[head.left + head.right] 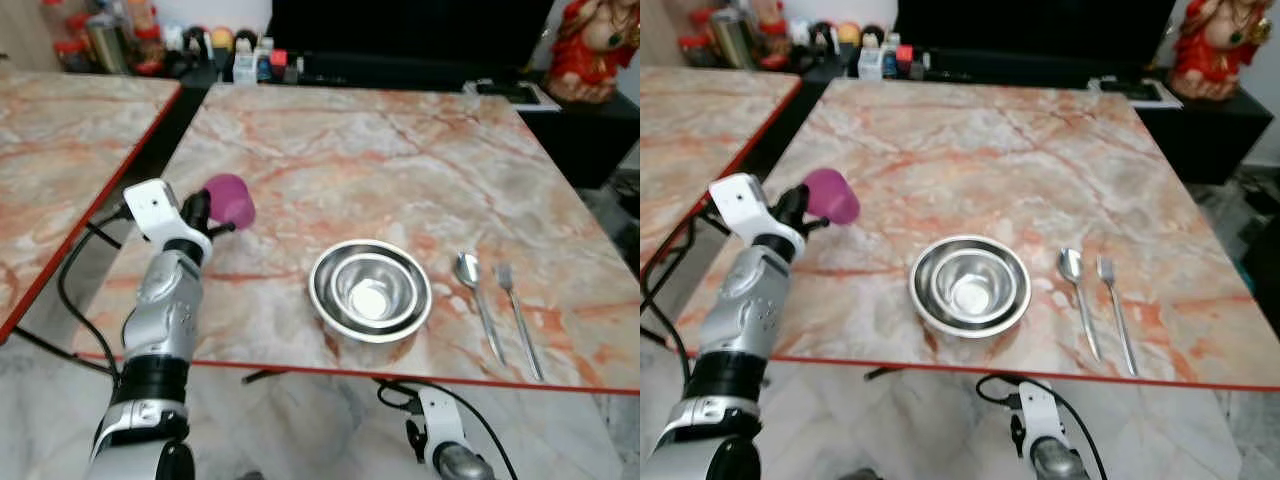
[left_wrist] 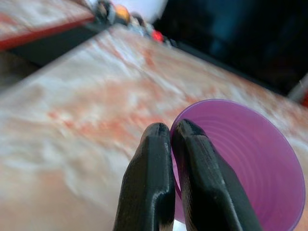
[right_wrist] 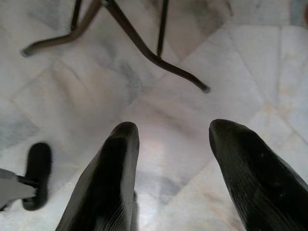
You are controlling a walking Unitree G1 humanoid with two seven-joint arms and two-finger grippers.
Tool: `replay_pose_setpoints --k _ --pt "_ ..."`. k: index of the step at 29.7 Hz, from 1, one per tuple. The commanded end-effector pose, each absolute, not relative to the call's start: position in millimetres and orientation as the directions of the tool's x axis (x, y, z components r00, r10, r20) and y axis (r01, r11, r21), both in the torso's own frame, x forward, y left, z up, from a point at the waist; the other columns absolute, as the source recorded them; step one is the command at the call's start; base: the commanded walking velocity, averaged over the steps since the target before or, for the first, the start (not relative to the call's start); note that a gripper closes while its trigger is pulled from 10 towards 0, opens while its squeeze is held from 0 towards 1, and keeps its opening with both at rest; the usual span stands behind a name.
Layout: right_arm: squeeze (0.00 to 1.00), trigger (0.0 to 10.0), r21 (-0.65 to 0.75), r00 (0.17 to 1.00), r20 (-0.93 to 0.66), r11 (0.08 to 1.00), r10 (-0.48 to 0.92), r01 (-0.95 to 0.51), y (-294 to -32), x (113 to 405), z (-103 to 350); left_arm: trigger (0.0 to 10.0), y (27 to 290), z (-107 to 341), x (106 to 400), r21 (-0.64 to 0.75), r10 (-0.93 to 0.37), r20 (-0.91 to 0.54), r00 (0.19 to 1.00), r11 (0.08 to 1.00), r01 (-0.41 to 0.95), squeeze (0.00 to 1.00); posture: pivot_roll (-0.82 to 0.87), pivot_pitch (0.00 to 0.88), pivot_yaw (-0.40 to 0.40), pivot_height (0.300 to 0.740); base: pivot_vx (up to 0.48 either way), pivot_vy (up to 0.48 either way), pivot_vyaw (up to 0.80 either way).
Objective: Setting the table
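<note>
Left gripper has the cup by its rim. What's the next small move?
Probably carry the purple cup right and set it upright beside the bowl. The left gripper pinches its rim, it hangs tilted, and spoon and fork already lie right.

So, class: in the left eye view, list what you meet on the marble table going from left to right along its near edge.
Left tool pinching the purple cup → nested steel bowls → spoon → fork.

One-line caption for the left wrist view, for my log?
Left gripper pinches the rim of a purple cup above the marble table.
</note>
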State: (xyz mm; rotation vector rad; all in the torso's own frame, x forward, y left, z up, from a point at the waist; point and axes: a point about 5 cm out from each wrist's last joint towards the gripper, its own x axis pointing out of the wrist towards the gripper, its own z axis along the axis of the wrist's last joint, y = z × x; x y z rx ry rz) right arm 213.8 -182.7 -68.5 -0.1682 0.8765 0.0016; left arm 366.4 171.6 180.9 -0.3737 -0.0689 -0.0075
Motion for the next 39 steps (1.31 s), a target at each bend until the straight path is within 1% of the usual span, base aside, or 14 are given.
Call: replay_pose_setpoints --k 1,2,3,6,14,18,19,24,33,39 --pt "0.0 10.0 -0.147 0.631 -0.772 0.987 -0.076 -0.061 -185.0 209.2 -70.9 10.0 159.8 184.8 369.3 -0.373 -0.064 0.042 0.997 0.925 0.075 0.0 0.11 0.066 -0.047 0.715 0.0 0.0 0.0" --pt "0.0 10.0 -0.147 0.632 -0.771 0.987 -0.076 -0.06 -185.2 209.0 -71.0 10.0 150.8 188.3 369.7 -0.377 -0.124 0.039 0.991 0.917 0.13 0.0 0.11 0.063 -0.044 0.715 0.0 0.0 0.0" --pt "0.0 10.0 -0.148 0.632 -0.772 0.987 -0.077 -0.061 -185.3 209.0 -71.0 10.0 146.4 191.2 370.2 -0.366 -0.147 0.044 0.988 0.918 0.153 0.0 0.11 0.059 -0.044 0.715 0.0 0.0 0.0" --pt "0.0 10.0 -0.149 0.631 -0.772 0.987 -0.077 -0.063 -185.3 209.0 -71.0 10.0 138.0 195.9 372.4 -0.336 -0.183 0.039 0.982 0.923 0.185 0.0 0.11 0.054 -0.044 0.715 0.0 0.0 0.0" --pt "0.0 10.0 -0.148 0.638 -0.765 0.988 -0.08 -0.053 -185.0 212.5 -69.1 10.0 115.0 200.5 386.5 -0.224 -0.259 -0.057 0.964 0.944 0.24 0.0 0.1 0.053 -0.039 0.715 0.0 0.0 0.0" --pt "0.0 10.0 -0.148 0.636 -0.767 0.988 -0.084 -0.048 -185.6 211.4 -69.6 10.0 109.5 199.7 391.9 -0.2 -0.249 -0.096 0.964 0.953 0.227 0.0 0.1 0.054 -0.038 0.715 0.0 0.0 0.0" --pt "0.0 10.0 -0.148 0.634 -0.769 0.988 -0.086 -0.045 -185.7 210.1 -70.3 10.0 107.7 197.5 395.5 -0.177 -0.234 -0.131 0.963 0.962 0.209 0.0 0.1 0.054 -0.033 0.715 0.0 0.0 0.0" --pt "0.0 10.0 -0.145 0.629 -0.772 0.989 -0.091 -0.036 -185.4 208.1 -71.5 10.0 105.8 196.1 399.8 -0.144 -0.224 -0.163 0.961 0.969 0.201 0.0 0.09 0.055 -0.021 0.715 0.0 0.0 0.0" --pt "0.0 10.0 -0.143 0.627 -0.773 0.989 -0.095 -0.026 -185.2 207.0 -72.1 10.0 109.9 190.7 404.6 -0.172 -0.183 -0.204 0.962 0.974 0.149 0.0 0.09 0.057 -0.017 0.715 0.0 0.0 0.0" --pt "0.0 10.0 -0.142 0.627 -0.773 0.989 -0.094 -0.027 -184.7 206.7 -72.3 10.0 111.9 185.6 405.1 -0.203 -0.186 -0.221 0.957 0.969 0.141 0.0 0.09 0.056 -0.015 0.715 0.0 0.0 0.0"
